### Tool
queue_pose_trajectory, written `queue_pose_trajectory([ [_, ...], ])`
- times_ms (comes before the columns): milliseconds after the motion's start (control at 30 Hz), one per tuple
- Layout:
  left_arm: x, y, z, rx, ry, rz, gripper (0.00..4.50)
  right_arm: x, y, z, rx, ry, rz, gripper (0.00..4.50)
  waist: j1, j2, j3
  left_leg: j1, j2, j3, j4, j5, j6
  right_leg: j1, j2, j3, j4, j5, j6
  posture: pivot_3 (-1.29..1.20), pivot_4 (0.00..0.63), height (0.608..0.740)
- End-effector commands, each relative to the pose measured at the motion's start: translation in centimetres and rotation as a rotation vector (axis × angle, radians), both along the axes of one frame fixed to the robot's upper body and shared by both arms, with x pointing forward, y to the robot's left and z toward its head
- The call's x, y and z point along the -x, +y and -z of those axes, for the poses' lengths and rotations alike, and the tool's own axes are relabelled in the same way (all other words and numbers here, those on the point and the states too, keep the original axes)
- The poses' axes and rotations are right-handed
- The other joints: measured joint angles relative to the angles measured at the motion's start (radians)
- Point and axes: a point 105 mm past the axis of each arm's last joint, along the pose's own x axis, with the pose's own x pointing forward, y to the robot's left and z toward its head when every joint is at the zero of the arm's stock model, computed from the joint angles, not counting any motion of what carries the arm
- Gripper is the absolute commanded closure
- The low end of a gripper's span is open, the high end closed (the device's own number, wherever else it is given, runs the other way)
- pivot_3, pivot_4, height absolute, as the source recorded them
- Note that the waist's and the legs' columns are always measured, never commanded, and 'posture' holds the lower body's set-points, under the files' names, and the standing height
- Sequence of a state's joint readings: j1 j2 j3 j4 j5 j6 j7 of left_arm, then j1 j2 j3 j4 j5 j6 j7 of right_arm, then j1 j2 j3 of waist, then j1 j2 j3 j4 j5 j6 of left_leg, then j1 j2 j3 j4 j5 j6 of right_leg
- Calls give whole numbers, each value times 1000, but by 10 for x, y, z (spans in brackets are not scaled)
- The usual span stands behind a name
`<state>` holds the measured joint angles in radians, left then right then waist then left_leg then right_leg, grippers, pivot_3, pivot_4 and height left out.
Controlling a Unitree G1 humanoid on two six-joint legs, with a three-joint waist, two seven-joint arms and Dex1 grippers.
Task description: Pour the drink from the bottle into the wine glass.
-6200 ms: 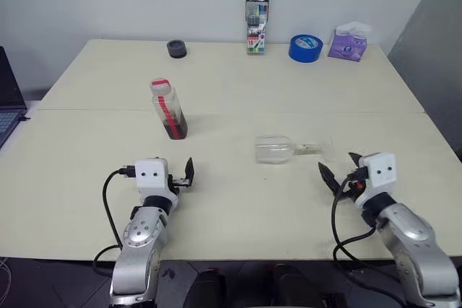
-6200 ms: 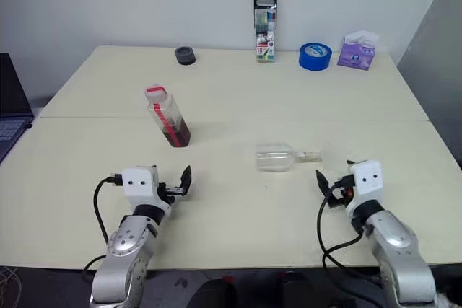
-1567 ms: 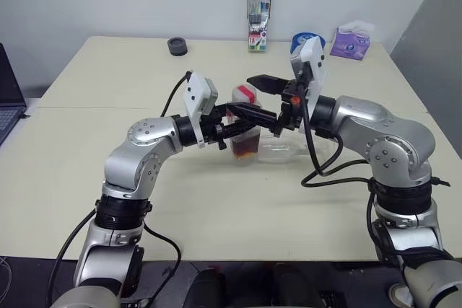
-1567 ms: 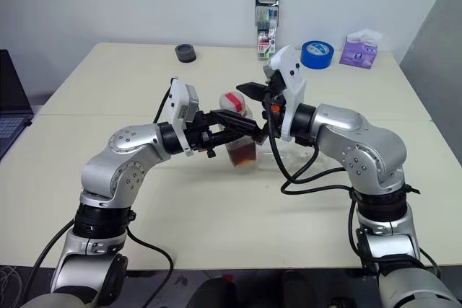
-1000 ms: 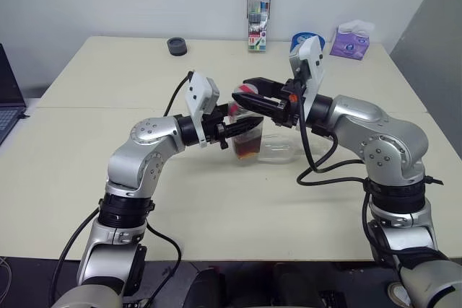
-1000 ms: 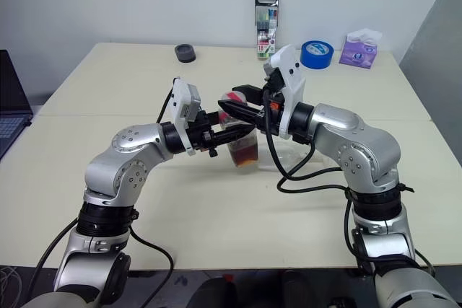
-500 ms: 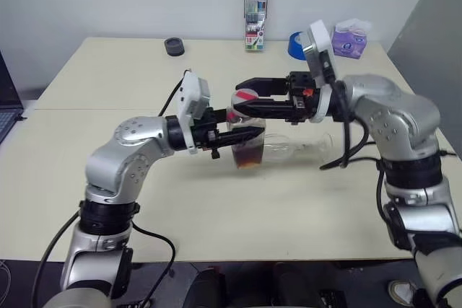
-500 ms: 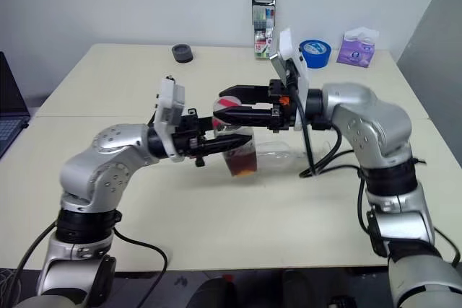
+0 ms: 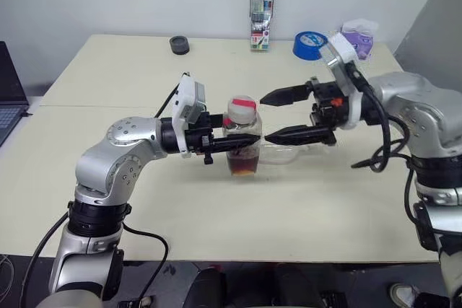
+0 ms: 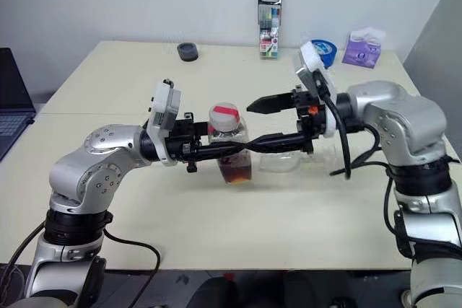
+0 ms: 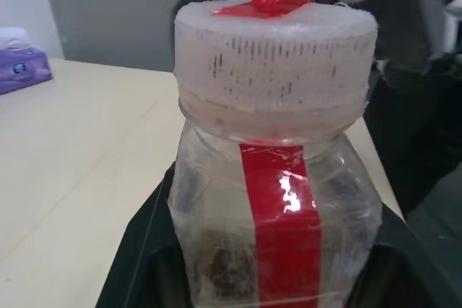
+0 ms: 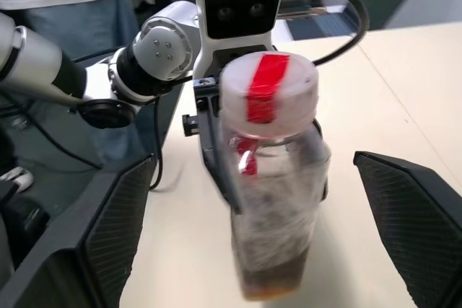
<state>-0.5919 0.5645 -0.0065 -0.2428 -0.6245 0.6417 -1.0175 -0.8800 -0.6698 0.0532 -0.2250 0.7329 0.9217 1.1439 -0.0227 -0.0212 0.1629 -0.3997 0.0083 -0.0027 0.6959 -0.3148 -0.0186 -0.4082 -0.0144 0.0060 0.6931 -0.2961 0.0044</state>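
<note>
Gripping the bottle (image 9: 241, 132) around its middle, the left fingers (image 9: 234, 139) are clamped on its body and hold it upright above the pale surface (image 9: 108, 70), near the centre. In the left eye view the dark drink (image 9: 243, 163) sits low in the bottle, and the white and red cap (image 9: 242, 105) is still on. Holding the body low and level leaves the cap free for the other arm, I judge. The right fingers (image 9: 287, 96) stand wide apart, one above the other, just right of the cap and not touching it. The wine glass (image 9: 287, 152) lies on its side on the surface behind and to the right of the bottle, partly hidden by the right arm, so it must be stood up before any pouring.

From the right eye view the same layout shows: bottle between the two arms, open right fingers flanking the gap beside the cap. A marker case (image 10: 268, 25), a blue tape roll (image 10: 323, 48) and a tissue pack (image 10: 364, 47) stand at the far edge, well apart from the work.

The left wrist view shows the cap close up, seated on the neck, with the black fingers pressed on both sides of the clear walls.

Across the right wrist view, the two spread fingers frame the bottle without contact, lined up on the cap, probably to grasp and twist it.
</note>
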Motion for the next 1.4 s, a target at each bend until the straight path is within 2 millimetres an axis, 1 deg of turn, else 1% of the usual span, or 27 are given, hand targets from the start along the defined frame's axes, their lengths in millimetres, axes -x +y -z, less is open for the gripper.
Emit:
queue_pose_trajectory([
  [33,-6,2,-5,22,-66,-58,2679,8,5,-14,-86,-86,117,16,-4,0,0,0,0,0,0,0,0,0,0,0,1,0,0,0,150,740],
  [200,-13,-5,-3,46,-86,-87,2679,-3,23,-16,-223,-142,332,16,-6,0,0,1,0,1,0,0,0,0,0,1,3,0,0,0,150,740],
  [300,-14,-10,-3,52,-90,-81,2679,-7,30,-16,-273,-159,403,16,-5,0,0,1,0,1,1,1,-2,0,0,1,3,0,0,0,150,740],
  [400,-14,-12,-5,52,-96,-65,2679,-3,35,-14,-272,-153,393,16,-6,0,0,1,-1,1,1,2,-3,0,0,1,3,0,0,0,150,740],
  [633,-14,-12,-6,45,-97,-50,2679,-5,35,-9,-242,-165,406,16,-6,0,0,1,-1,1,1,1,-1,0,0,1,3,0,0,0,150,740],
  [1000,-14,-9,-6,46,-102,-64,2679,-6,44,-8,-248,-159,373,16,-6,0,0,1,-1,1,1,1,-1,0,0,1,3,0,0,0,150,740],
  [1100,-15,-9,-7,49,-104,-75,2679,-7,46,-9,-258,-152,367,599,-6,0,0,1,-1,1,1,0,-1,0,0,1,3,0,0,0,150,740],
  [1233,-15,-8,-8,52,-104,-83,2679,-9,49,-9,-274,-143,368,2065,-6,0,0,1,-1,1,1,1,-1,0,0,1,3,0,0,0,150,740],
  [1300,-15,-7,-8,51,-104,-84,2679,-9,50,-9,-273,-149,366,2715,-6,0,0,1,-1,1,1,1,-1,0,0,1,3,0,0,0,150,740],
  [1400,-14,-7,-8,50,-103,-86,2679,-10,50,-7,-260,-160,363,2715,-6,0,0,1,-1,1,1,1,-1,0,0,1,3,0,0,0,150,740],
])
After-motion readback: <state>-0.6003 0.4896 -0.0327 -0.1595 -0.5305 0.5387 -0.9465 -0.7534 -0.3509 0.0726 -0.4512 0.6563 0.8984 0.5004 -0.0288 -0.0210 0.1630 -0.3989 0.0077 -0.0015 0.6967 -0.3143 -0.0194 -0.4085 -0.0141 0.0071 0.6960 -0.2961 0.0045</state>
